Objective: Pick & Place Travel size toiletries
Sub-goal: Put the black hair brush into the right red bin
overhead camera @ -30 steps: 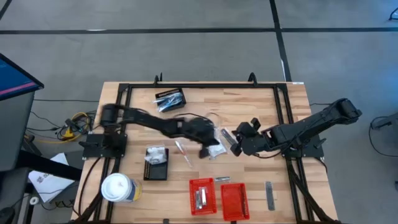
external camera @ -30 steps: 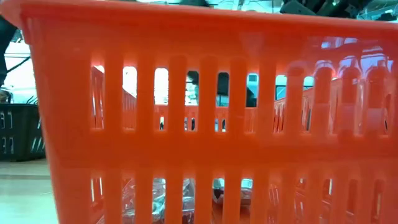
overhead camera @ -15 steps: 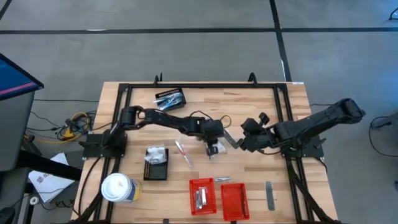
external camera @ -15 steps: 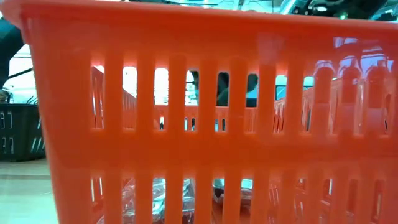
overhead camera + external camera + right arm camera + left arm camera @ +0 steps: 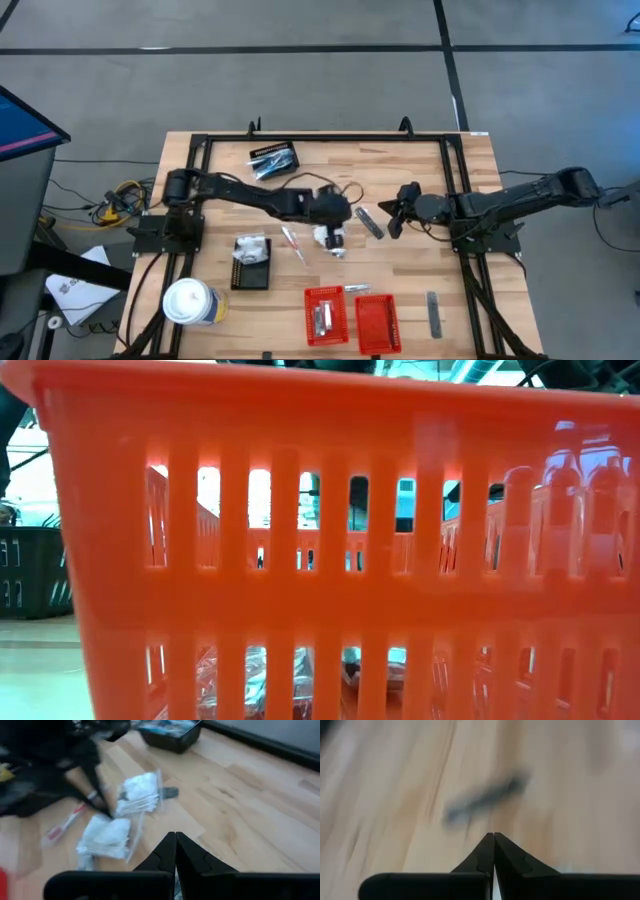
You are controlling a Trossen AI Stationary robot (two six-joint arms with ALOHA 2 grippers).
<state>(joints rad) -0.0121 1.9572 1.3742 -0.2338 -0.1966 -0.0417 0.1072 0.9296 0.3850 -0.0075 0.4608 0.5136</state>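
High view: left gripper (image 5: 336,238) over white packets (image 5: 328,237) mid-table (image 5: 420,290), jaws pressed together; right gripper (image 5: 392,214) near grey stick (image 5: 369,222)
Low view: red basket (image 5: 320,540) fills it
Right wrist view: jaws pressed together, packets ahead, pinkish tube (image 5: 64,824) beside

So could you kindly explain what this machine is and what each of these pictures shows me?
It is a robot with two dark arms at a wooden table. One picture looks straight down; one sits at table height, blocked by a red basket; two come from cameras on the wrists. The left gripper is at mid-table over white packets, the right gripper beside a grey stick. Both have their jaws shut and hold nothing. Also there: a pinkish tube, two red baskets, two black ones, a white cup.
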